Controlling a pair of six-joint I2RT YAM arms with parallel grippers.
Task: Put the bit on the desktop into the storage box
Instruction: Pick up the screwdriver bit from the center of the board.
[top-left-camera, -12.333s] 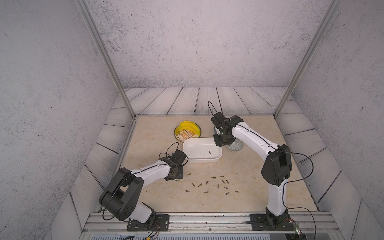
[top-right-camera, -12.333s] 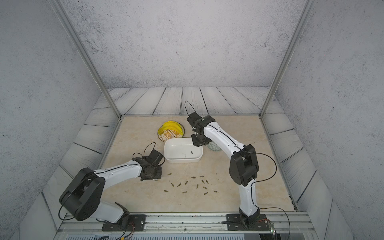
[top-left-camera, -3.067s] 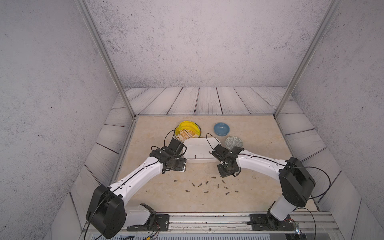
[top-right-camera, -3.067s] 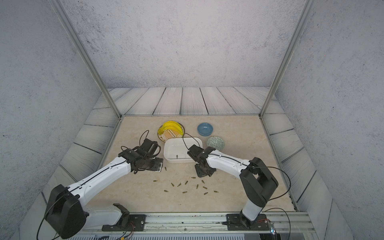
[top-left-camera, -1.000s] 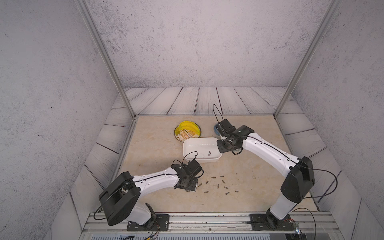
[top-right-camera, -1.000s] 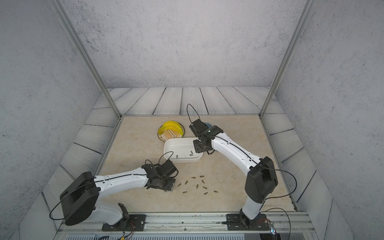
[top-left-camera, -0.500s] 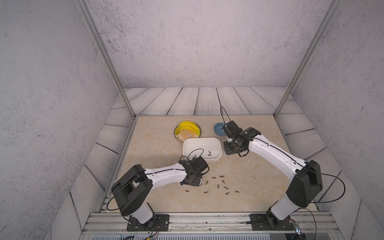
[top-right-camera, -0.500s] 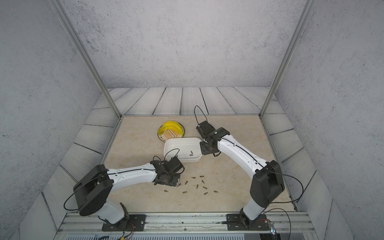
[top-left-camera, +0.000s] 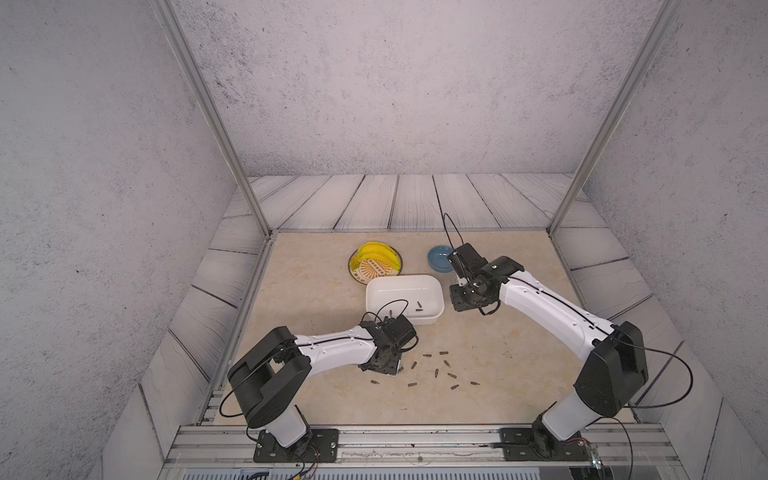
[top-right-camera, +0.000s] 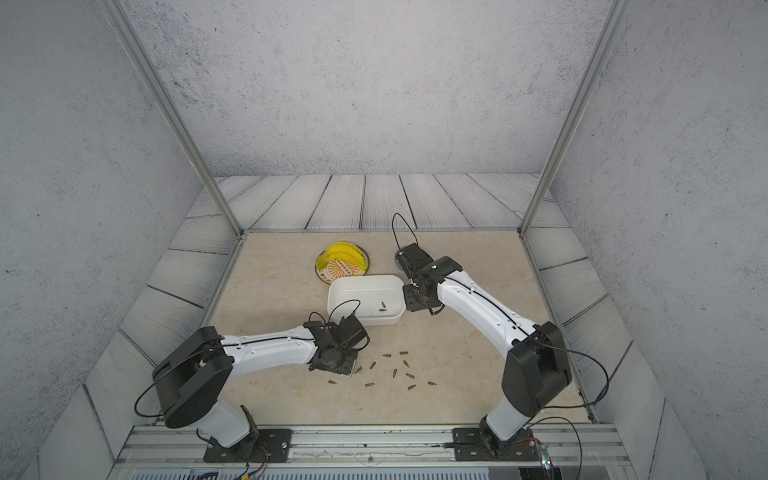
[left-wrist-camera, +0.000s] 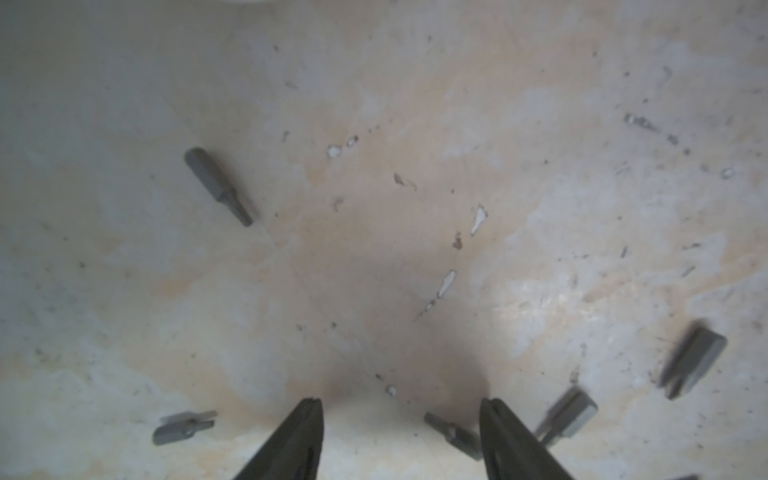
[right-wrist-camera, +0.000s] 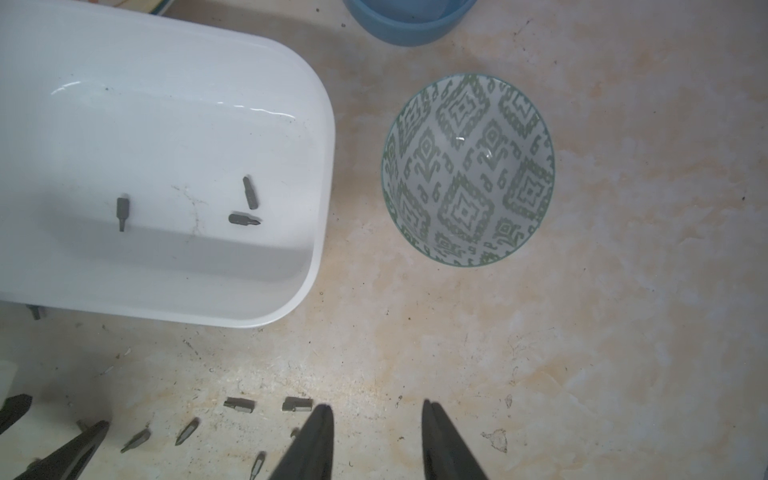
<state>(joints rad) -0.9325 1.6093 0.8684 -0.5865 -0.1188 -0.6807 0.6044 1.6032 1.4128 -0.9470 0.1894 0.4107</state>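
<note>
Arm (top-left-camera: 332, 349) stretched low; left pincer (left-wrist-camera: 400, 401) agape over bit (left-wrist-camera: 451, 432).

Soft even light — left-wrist view blurred.

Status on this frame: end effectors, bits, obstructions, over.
Left end effector open, low over scattered bits. Right end effector open, empty. Three bits in storage box. Path unobstructed.
</note>
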